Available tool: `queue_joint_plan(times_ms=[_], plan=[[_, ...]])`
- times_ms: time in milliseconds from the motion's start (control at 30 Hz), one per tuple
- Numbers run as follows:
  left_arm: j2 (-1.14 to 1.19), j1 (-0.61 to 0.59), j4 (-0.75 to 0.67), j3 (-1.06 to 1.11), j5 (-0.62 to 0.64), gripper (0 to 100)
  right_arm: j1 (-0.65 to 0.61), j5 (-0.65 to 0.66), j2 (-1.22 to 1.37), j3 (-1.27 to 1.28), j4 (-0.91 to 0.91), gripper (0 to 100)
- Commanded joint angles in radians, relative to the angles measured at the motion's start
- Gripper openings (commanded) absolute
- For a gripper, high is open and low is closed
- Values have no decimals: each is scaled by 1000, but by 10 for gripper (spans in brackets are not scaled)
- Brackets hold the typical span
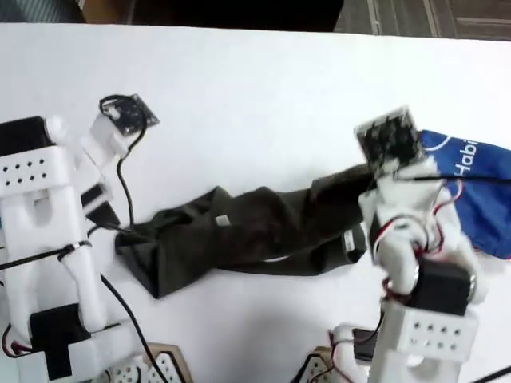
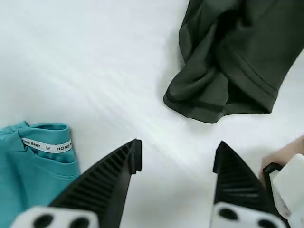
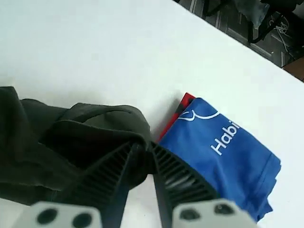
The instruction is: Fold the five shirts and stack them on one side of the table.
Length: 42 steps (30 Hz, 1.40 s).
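R gripper: jaws pressed together, pinching a bunched fold at the right end of the dark shirt. My guess is I hold that end so the cloth can be drawn out long and flat before folding. From the high view the shirt runs as a rumpled band across the mid table, left end near my L arm, right end under my R wrist.

L gripper: jaws spread wide, nothing btw them, hanging over bare tabletop just short of the shirt's left end. Prob. placed there to take that end, so both ends are held for the stretch. Not yet gripped.

Blue shirt lies folded at the right side, just beside my R gripper. That looks like the stack side, so the dark one likely goes there once folded.

What each view adds:
- High view: full length of the dark shirt and both arms' spots at either end of it.
- R wrist view: a red shirt edge peeking from under the blue one, so the stack is 2 deep at least. Also the pinch itself, close up.
- L wrist view: a teal shirt, collar tape showing, near my L gripper and apart from the dark shirt. Also the dark shirt's hem, doubled over on itself.
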Motion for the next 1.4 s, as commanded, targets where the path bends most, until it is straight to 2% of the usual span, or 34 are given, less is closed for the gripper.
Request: queue_joint_plan(times_ms=[0,233,533,733,933,1133,1233,1367], plan=[[51,15,-81,18,81,268,13,5,-131,115,-21,21],[307,121,-224,213,121,265,13,31,-239,315,-119,21],[385,315,-267,28,255,237,15,31,-242,391,-157,21],[489,388,-299,-30,334,234,15,31,-240,391,-157,21],[532,419,-264,41,330,234,15,31,-239,391,-157,21],[410,434,-132,48,330,234,15,31,-239,391,-157,21],[353,434,-81,54,287,234,15,31,-239,391,-157,21],[348,434,-107,119,267,234,15,31,-239,391,-157,21]])
